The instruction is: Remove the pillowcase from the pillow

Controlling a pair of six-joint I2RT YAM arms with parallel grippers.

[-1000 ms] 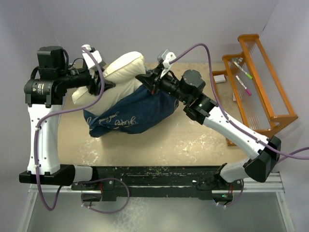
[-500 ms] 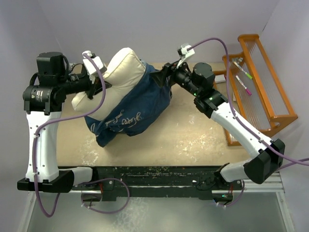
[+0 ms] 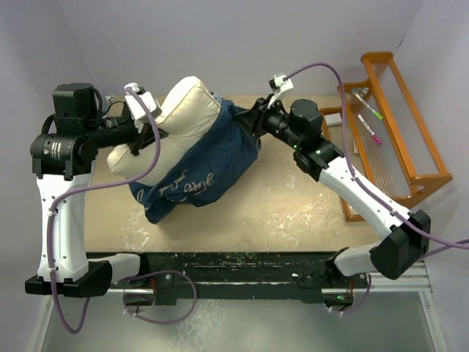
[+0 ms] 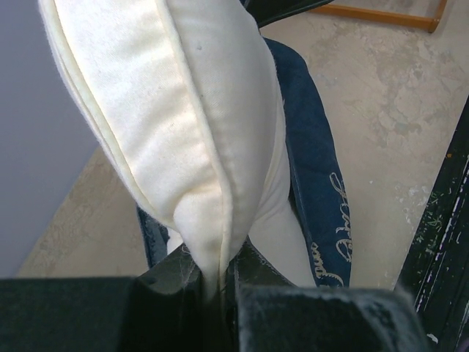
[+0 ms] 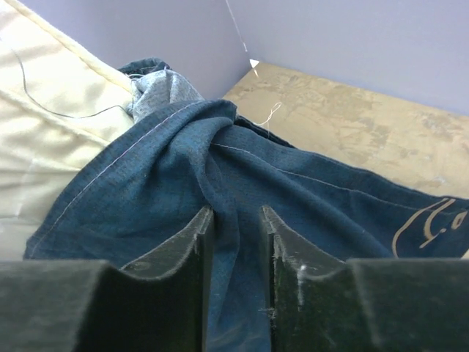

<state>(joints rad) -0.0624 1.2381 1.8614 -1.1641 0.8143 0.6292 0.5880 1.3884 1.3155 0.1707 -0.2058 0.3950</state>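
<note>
The cream pillow (image 3: 172, 121) is lifted at the back left, its upper half bare. The navy pillowcase (image 3: 212, 165) with white script covers its lower half and hangs down to the table. My left gripper (image 3: 155, 126) is shut on the pillow's seamed edge; in the left wrist view the pillow (image 4: 183, 110) rises from the gripper (image 4: 218, 275), with the pillowcase (image 4: 315, 161) behind it. My right gripper (image 3: 249, 117) is closing on a bunched fold of the pillowcase (image 5: 220, 161) near its open hem; the gripper (image 5: 236, 220) has fabric between its jaws, and the pillow (image 5: 51, 125) lies to the left.
An orange wooden rack (image 3: 399, 125) holding markers (image 3: 370, 121) stands at the right edge, with a white block (image 3: 333, 117) beside it. Purple walls close the back and sides. A black rail (image 3: 242, 264) runs along the near table edge.
My right gripper has pulled the pillowcase's edge to the right, off the pillow's upper part. The pillow, in my left gripper, has stayed at about the same height.
</note>
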